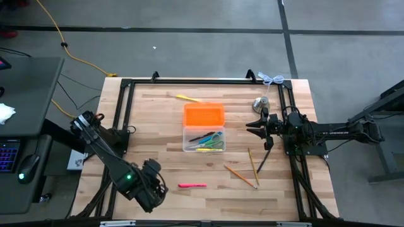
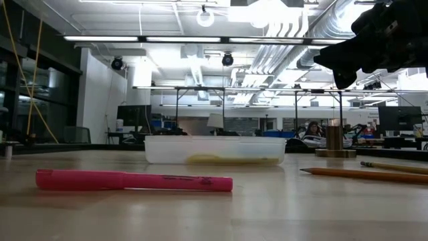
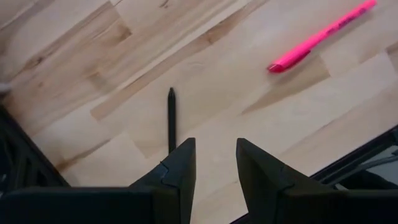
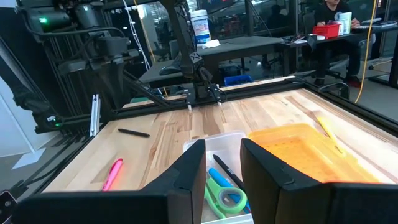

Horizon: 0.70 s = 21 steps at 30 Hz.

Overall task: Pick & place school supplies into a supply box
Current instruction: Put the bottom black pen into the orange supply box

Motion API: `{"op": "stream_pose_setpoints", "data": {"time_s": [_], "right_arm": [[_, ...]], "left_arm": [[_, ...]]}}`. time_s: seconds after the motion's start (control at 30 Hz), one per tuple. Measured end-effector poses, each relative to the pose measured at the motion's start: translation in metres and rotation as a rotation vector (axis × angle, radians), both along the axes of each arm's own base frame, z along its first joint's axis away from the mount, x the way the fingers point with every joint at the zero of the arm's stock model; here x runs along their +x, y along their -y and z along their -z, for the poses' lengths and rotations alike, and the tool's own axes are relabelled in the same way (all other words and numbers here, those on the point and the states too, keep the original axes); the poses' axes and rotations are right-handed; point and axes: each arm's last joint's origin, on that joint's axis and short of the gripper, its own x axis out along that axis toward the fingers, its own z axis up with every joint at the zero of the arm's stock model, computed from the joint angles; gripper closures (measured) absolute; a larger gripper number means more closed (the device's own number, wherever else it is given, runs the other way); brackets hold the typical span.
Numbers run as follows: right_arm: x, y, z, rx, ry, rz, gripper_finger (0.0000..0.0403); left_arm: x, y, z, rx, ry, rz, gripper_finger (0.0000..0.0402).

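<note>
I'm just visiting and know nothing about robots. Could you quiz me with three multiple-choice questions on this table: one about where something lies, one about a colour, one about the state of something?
1. Where does the pink marker lie?
A. in the supply box
B. on the bare table, near the left gripper
C. under the silver bell

2. What colour is the supply box's lid?
A. orange
B. blue
C. white

3. How do the right gripper's fingers stand?
A. shut on a pencil
B. shut on the scissors
C. open, holding nothing

Answers: 1 B, it rests on wood outside the box; 2 A, the lid part is bright orange; 3 C, a clear gap shows between the fingers.
</note>
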Motion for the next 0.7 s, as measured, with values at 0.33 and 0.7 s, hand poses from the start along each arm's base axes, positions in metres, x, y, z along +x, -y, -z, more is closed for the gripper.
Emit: {"op": "stream_pose_setpoints", "data": {"time_s": [0.33,0.7], "right_arm": [[0.0,0.0,0.0,-0.007,0.0,0.0,0.0324],[0.0,0.0,0.0,-0.008,0.0,0.0,0.0324]], "left_arm": [[-0.008,-0.004,0.0,-0.018,-0.103,-0.198,0.0257],[0.002,0.0,0.016,-0.002,-0.154,-0.269,0.0257]]}}
